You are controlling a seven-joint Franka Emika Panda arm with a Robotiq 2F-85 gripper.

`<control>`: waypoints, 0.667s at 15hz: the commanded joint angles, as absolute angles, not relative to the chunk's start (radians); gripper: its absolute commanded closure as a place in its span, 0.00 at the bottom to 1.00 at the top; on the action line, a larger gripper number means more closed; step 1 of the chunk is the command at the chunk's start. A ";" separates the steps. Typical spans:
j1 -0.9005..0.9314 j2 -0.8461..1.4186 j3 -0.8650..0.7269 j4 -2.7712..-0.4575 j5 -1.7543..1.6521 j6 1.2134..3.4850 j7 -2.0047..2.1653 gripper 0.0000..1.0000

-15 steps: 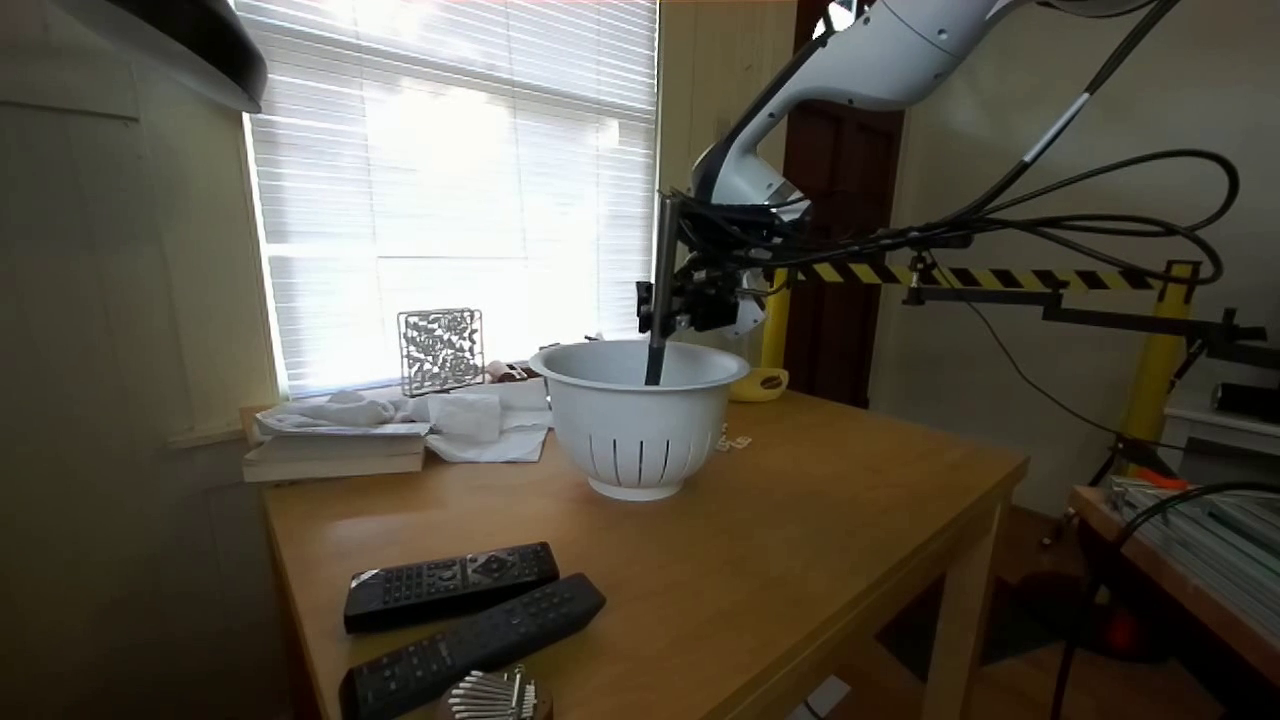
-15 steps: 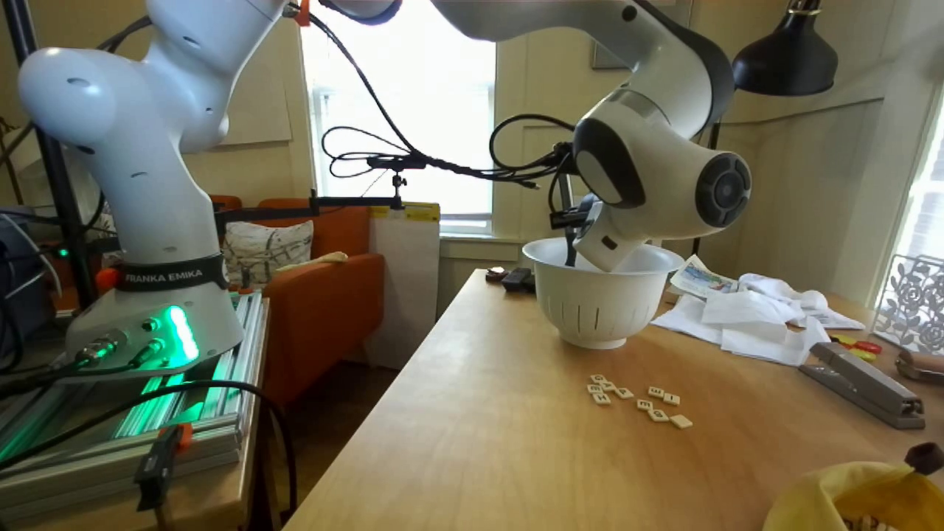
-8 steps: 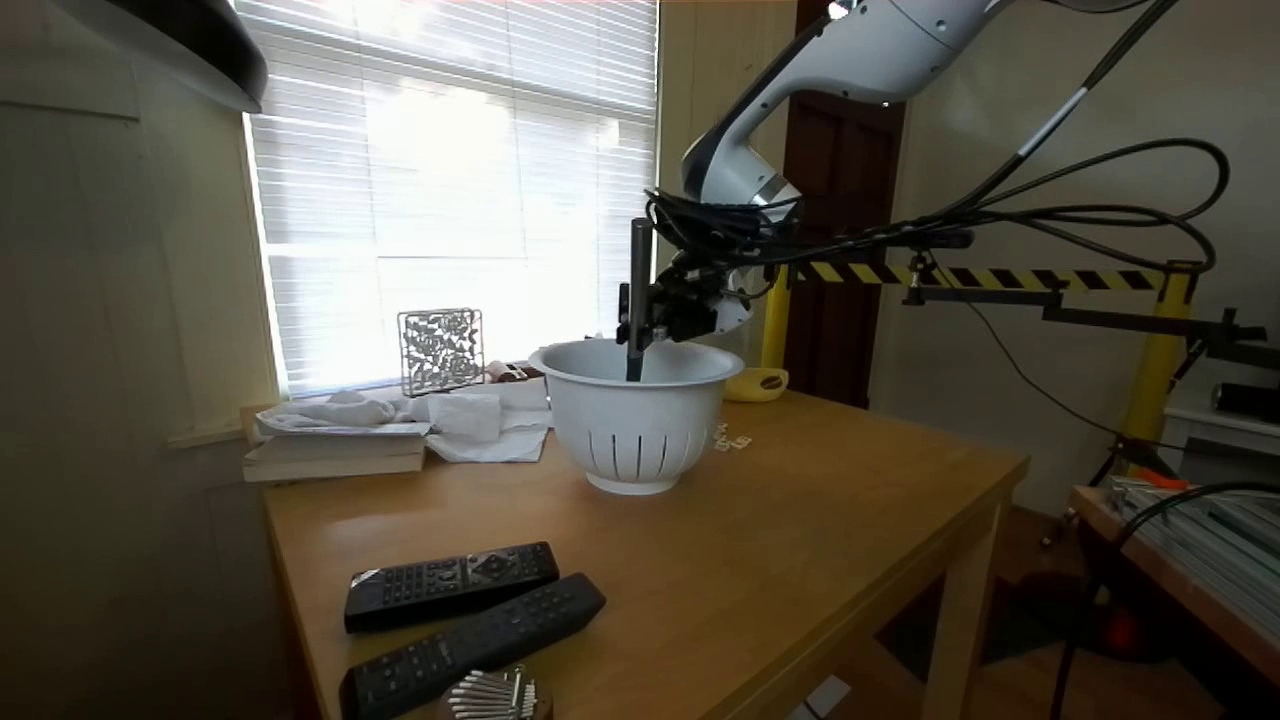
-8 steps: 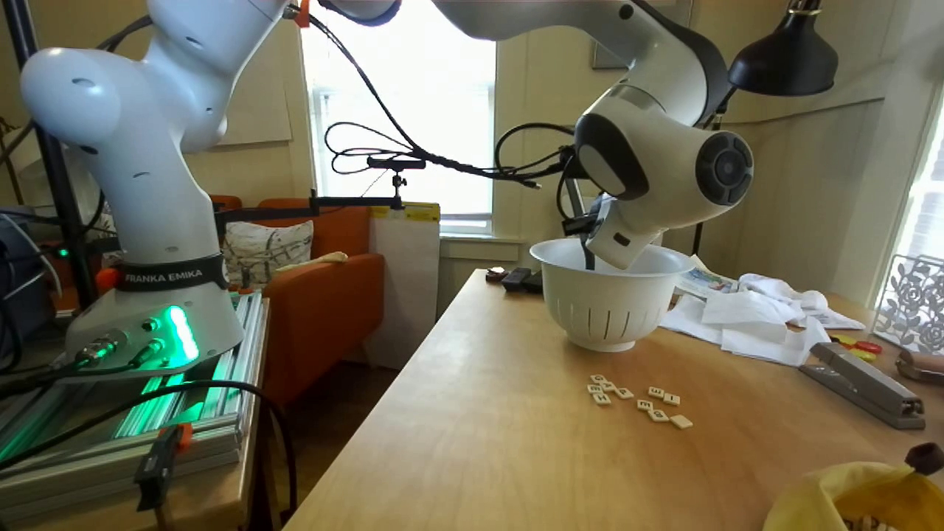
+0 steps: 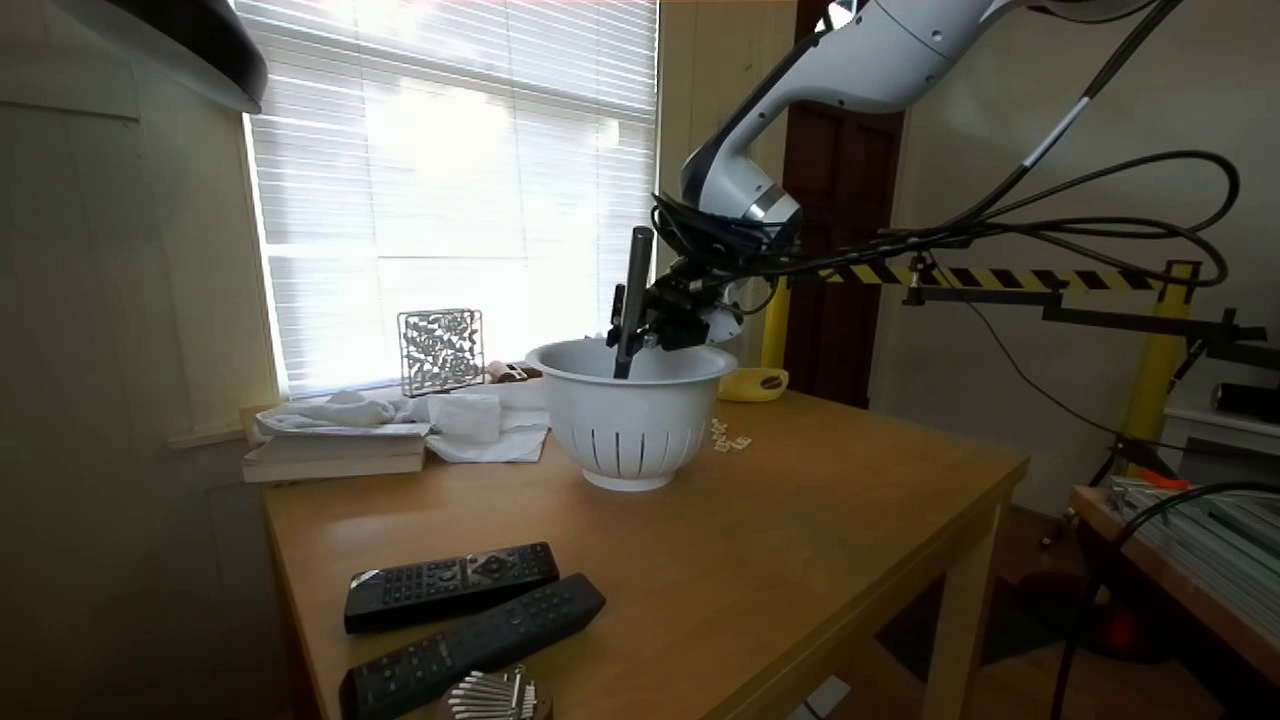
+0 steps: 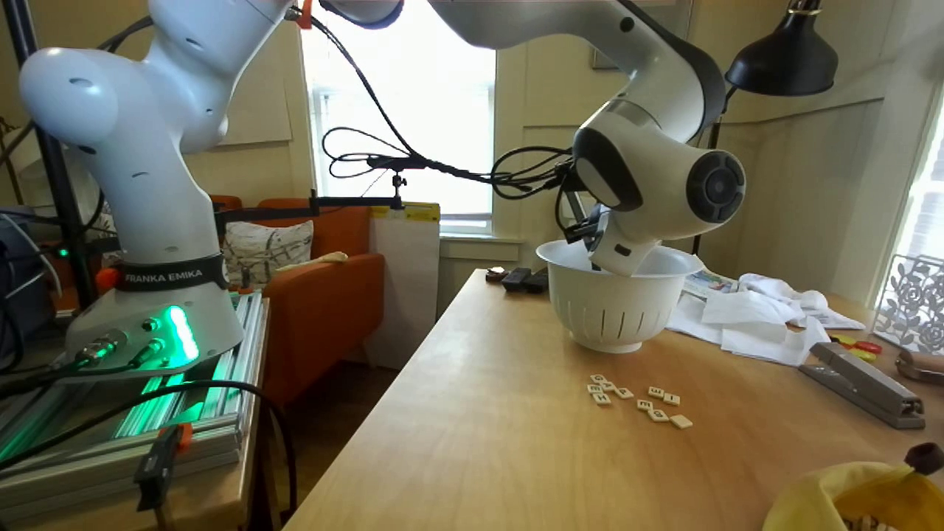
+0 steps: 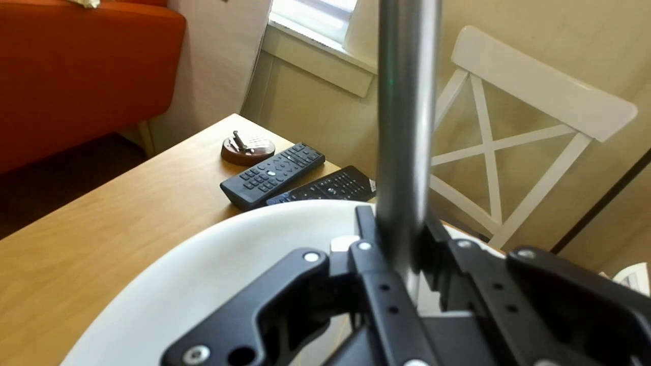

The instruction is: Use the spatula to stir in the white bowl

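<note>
The white bowl [image 5: 632,440] stands upright on the wooden table; it also shows in an exterior view [image 6: 618,313] and in the wrist view [image 7: 203,264]. It has slots low in its wall. My gripper [image 5: 628,335] is at the bowl's rim, shut on the silver-grey handle of the spatula [image 5: 638,270]. The handle rises between the fingers in the wrist view [image 7: 408,117]. The gripper shows in an exterior view [image 6: 584,230], partly behind the arm. The spatula leans a little, its lower end down inside the bowl. Its head is hidden by the bowl wall.
Two black remotes [image 5: 450,585] and a small thumb piano [image 5: 500,695] lie near a table end. Letter tiles [image 6: 638,398], a grey stapler [image 6: 863,383], white papers [image 6: 759,317] and a yellow bag [image 6: 848,494] are also on the table. Cables [image 5: 900,240] hang from the arm.
The gripper and spatula have moved left and slightly down in an exterior view, and the spatula leans more. The bowl has slid a little, leftward in that view and rightward in an exterior view opposite.
</note>
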State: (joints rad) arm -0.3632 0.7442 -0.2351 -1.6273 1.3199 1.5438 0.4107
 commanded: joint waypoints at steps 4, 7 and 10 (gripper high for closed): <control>-0.400 0.770 -0.221 -1.606 1.333 1.415 0.522 0.94; -0.391 0.766 -0.239 -1.607 1.312 1.382 0.580 0.94; -0.361 0.753 -0.271 -1.611 1.266 1.431 0.605 0.94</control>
State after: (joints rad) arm -0.3812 0.7550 -0.2436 -1.6254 1.3122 1.4132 0.5535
